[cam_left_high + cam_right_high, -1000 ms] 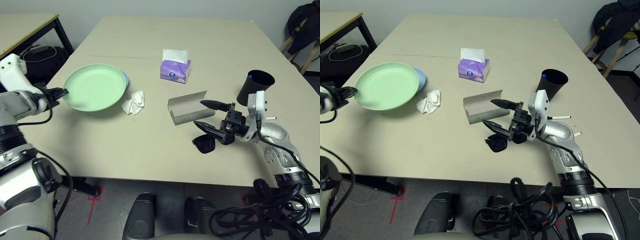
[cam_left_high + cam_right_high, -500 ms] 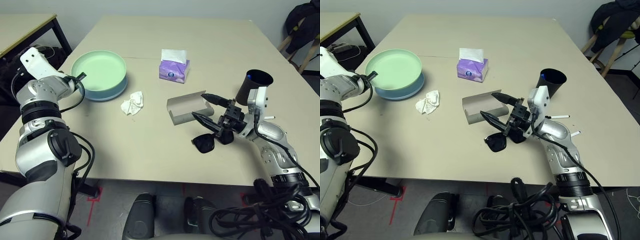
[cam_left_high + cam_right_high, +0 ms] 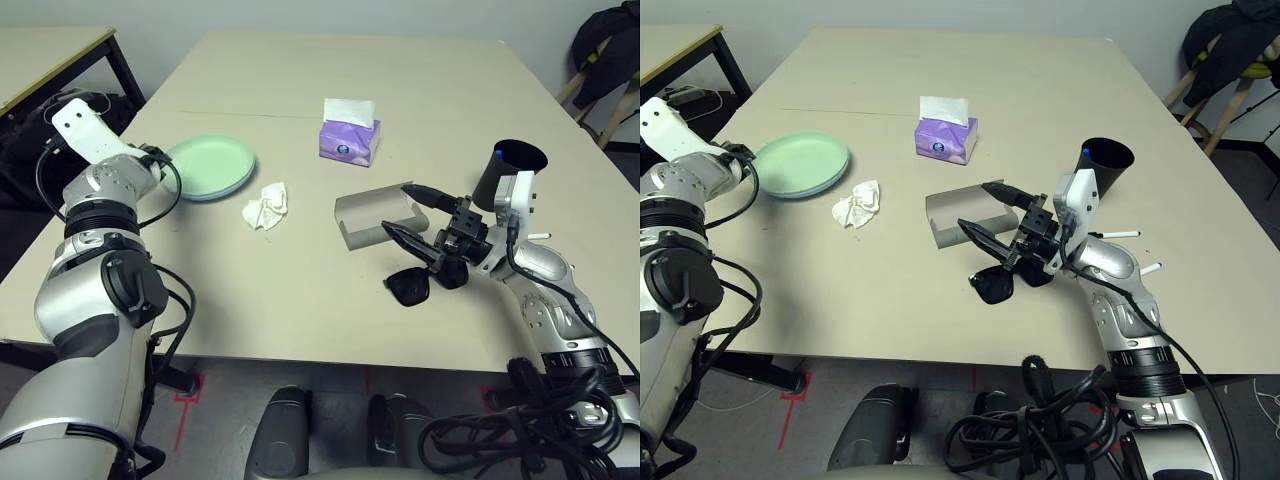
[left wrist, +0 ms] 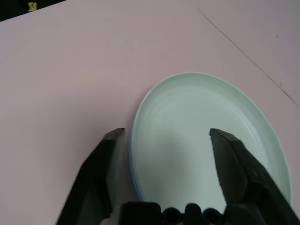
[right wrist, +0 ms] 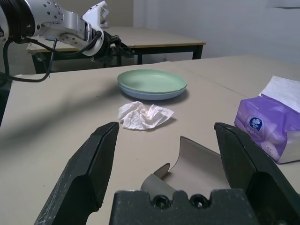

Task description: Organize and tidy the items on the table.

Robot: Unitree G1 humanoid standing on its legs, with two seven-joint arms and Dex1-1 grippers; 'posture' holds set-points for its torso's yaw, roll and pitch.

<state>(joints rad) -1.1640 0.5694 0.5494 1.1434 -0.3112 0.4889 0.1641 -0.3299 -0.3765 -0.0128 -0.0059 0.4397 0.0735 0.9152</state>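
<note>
Two plates sit stacked at the bench's (image 3: pixel 300 300) left side, the pale green plate (image 3: pixel 208 165) nested on the pale blue plate (image 5: pixel 154 95) so they take one spot. The left gripper (image 4: pixel 161 136) has its jaws released, spread either side of the stack's near rim (a let-go, I judge). The right gripper (image 3: pixel 412 212), jaws wide and empty, hovers over the open glasses case (image 3: pixel 372 216), with the sunglasses (image 3: pixel 408 287) just beside it, probably next to be cased. Crumpled tissue (image 3: pixel 266 207) lies near the plates.

A second desk (image 3: pixel 50 55) stands by the pale wall (image 3: pixel 330 15).
</note>
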